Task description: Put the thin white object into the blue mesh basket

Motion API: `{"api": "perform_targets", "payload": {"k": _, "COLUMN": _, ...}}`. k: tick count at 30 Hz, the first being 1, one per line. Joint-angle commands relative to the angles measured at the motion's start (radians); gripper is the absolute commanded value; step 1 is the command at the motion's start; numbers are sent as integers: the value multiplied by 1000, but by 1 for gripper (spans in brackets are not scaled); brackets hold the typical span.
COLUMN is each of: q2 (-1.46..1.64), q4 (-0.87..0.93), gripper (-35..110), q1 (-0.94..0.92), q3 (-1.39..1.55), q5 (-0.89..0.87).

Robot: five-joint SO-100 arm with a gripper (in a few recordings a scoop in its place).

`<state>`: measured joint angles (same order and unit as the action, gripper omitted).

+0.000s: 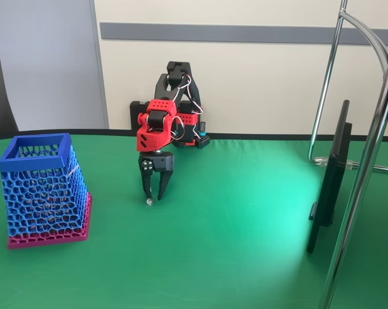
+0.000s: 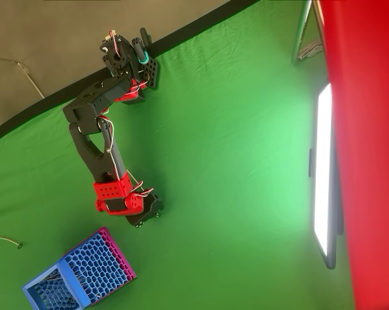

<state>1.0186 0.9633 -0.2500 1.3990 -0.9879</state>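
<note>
One blue mesh basket (image 1: 44, 190), one end effector (image 1: 154, 193) open, tips at green table (image 1: 245, 257)

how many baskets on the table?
1. The blue mesh basket stands at the left of the green table in the fixed view, left of the gripper.
</note>
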Motion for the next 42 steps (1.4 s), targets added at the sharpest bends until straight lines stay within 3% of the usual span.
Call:
{"api": "perform_targets", "payload": {"k": 1, "q2": 12, "q4": -6, "gripper": 15, "q1": 11, "q3": -34, "q5": 8}}
{"api": "perform_targets", "payload": {"k": 19, "q2": 149, "q4": -18, "gripper": 15, "q1": 51, "q3": 72, "q5": 15}}
{"api": "perform_targets", "payload": {"k": 42, "q2": 106, "q4": -20, "gripper": 15, "q1": -40, "q3": 52, "q5": 15}}
